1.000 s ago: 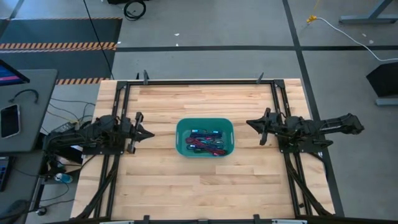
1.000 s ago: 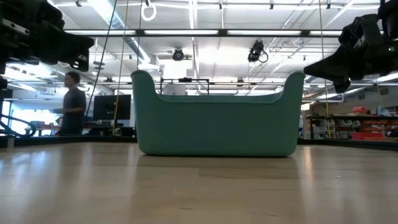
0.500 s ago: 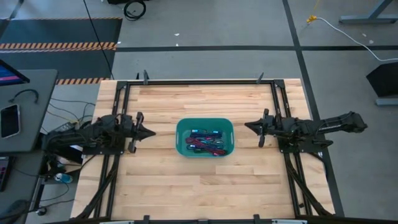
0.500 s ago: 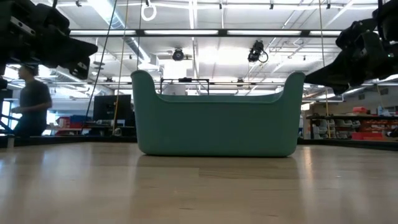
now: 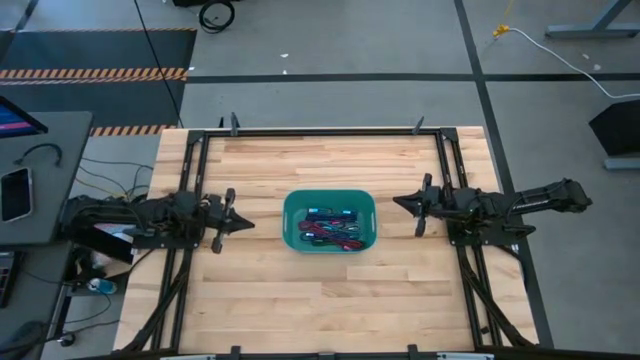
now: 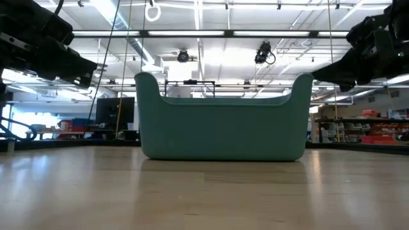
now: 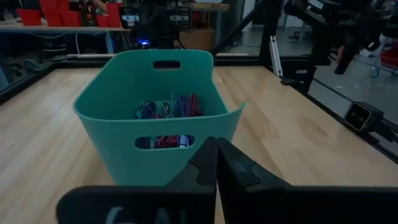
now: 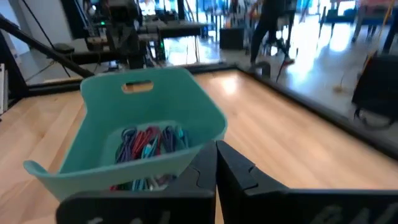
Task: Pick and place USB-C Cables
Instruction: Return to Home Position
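In teal bin (image 5: 288,222), bundled USB-C Cables (image 5: 330,229)

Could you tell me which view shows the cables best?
The right wrist view looks into the bin onto the cables. High view: from far above. Left wrist: partly, behind the wall. Low: hidden.

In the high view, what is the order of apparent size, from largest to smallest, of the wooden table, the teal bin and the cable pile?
1. wooden table
2. teal bin, standing on it
3. USB-C cables, piled inside the bin
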